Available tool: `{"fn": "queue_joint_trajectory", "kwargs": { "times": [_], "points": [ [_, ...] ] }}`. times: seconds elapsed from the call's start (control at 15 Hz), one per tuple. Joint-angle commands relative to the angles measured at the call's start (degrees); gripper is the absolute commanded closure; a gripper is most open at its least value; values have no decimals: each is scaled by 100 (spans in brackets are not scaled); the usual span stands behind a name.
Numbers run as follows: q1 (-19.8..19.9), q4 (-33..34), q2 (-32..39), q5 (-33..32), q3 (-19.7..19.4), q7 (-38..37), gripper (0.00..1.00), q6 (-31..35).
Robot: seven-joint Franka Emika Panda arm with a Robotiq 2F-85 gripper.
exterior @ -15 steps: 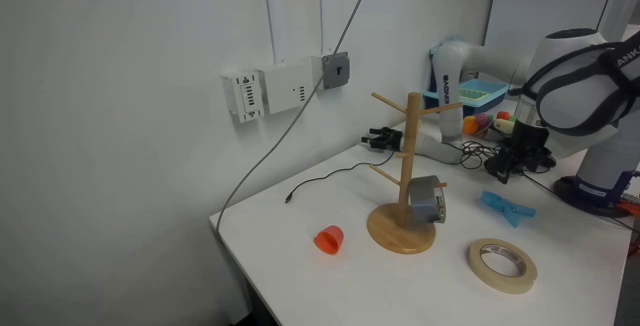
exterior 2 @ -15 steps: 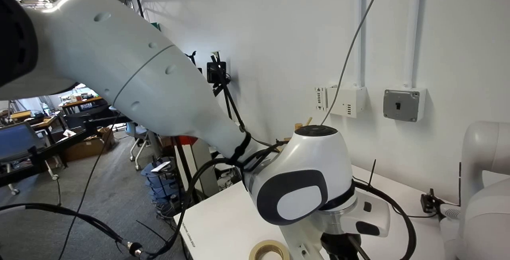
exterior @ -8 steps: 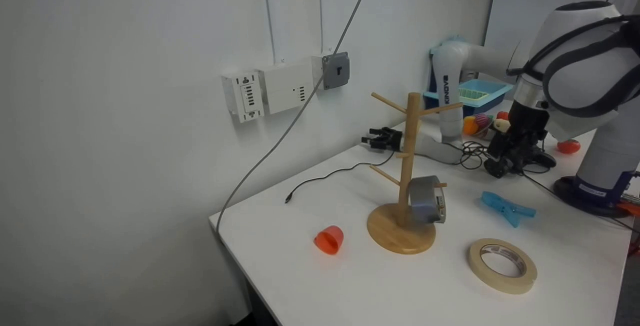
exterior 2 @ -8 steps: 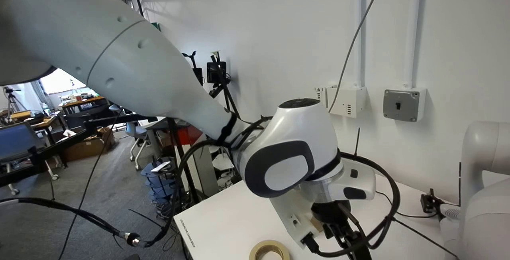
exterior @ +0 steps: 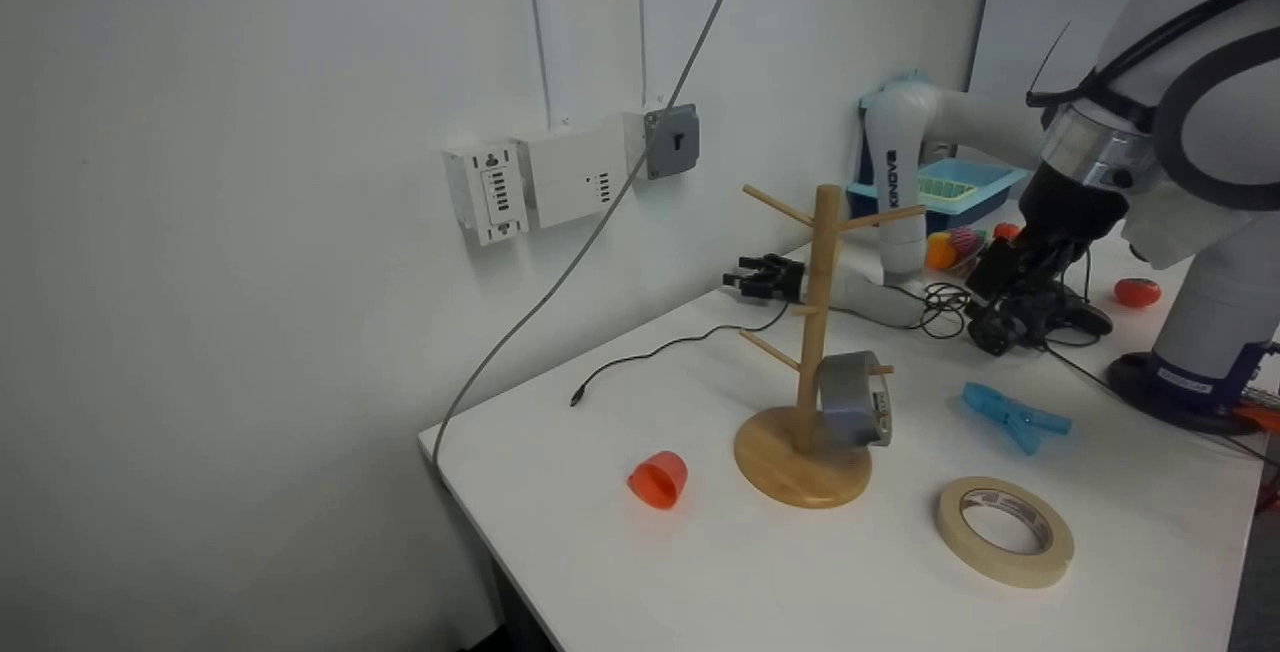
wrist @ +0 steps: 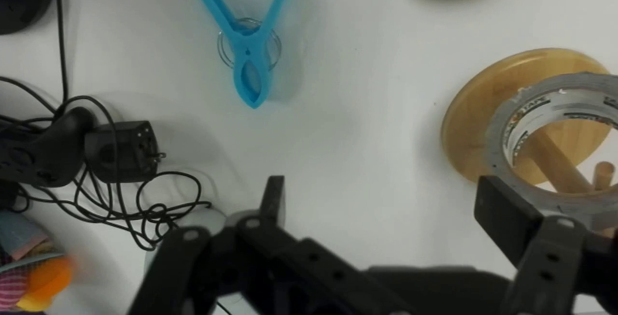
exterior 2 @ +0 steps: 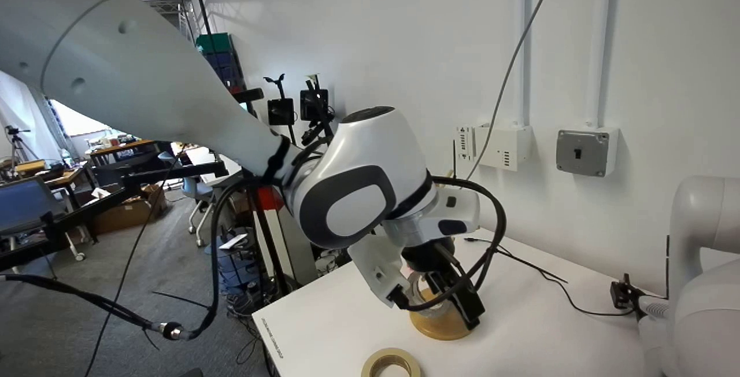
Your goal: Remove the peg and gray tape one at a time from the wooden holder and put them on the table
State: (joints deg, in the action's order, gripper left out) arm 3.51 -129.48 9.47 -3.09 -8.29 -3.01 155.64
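- Gray tape (exterior: 850,402) hangs on a low branch (exterior: 882,369) of the holder (exterior: 816,332), just right of centre in an exterior view; the branch's tip pokes out through the hole.
- Clip (wrist: 247,47) lies on the desk (exterior: 680,572), upper left in the wrist view, so that half of the job looks done; the tape should be next.
- Gripper (wrist: 384,199) has its fingers (wrist: 507,218) wide apart, nothing between them; one overlaps the tape's rim in the wrist view, yet an exterior view shows a gap, so no contact.
- Best grasp: come down across the tape's rim, one finger inside the hole and one outside, keeping off the branch.
- Then slide it out along the branch toward its tip, lifting a little; a sideways tug could topple the holder.
- Set-down would suit the lower middle of an exterior view, left of the tan roll (exterior: 1015,570).
- Arm (exterior 2: 191,99) slants down from the upper left in an exterior view, its end tilted so the gripper points toward the lower right.
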Motion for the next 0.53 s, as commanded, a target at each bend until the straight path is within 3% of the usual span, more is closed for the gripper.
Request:
{"fn": "queue_joint_trajectory", "kwargs": {
  "times": [0.0, 0.47],
  "points": [
    [-30, -681, -567, -112, 133, -50, 0, 470],
    [-101, -1289, -998, 40, 479, -69, 0, 937]
  ]
}}
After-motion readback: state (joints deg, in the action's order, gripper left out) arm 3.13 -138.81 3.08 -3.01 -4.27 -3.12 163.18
